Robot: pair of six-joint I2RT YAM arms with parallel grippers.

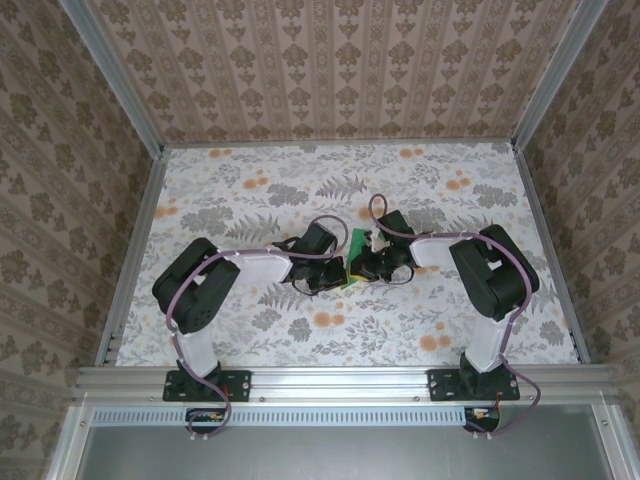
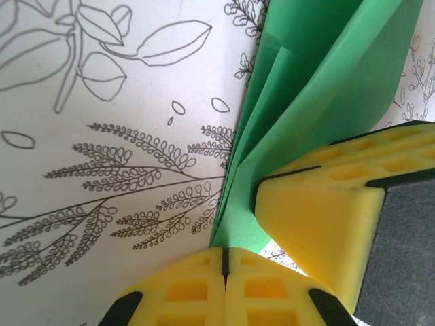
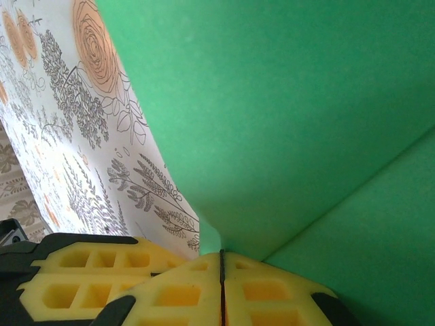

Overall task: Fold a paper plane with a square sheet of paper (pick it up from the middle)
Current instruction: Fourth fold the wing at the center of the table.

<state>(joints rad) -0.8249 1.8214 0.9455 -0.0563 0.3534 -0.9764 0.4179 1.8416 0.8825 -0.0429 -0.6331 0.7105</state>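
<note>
I see left and right jaws both clenched on the folded green paper [image 1: 356, 246], mid-bench [image 1: 250, 190]. Bench cover: white, grey-and-orange floral print. Patterned wallpaper [image 1: 330, 60] on three walls, aluminium rail [image 1: 340, 378] at near edge.

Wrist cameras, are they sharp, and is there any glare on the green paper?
Left wrist: the table print is crisp, and the green paper is evenly lit, with soft shading between its folds and no glare. Right wrist: the paper looks matte and glare-free, darker below the crease.
</note>
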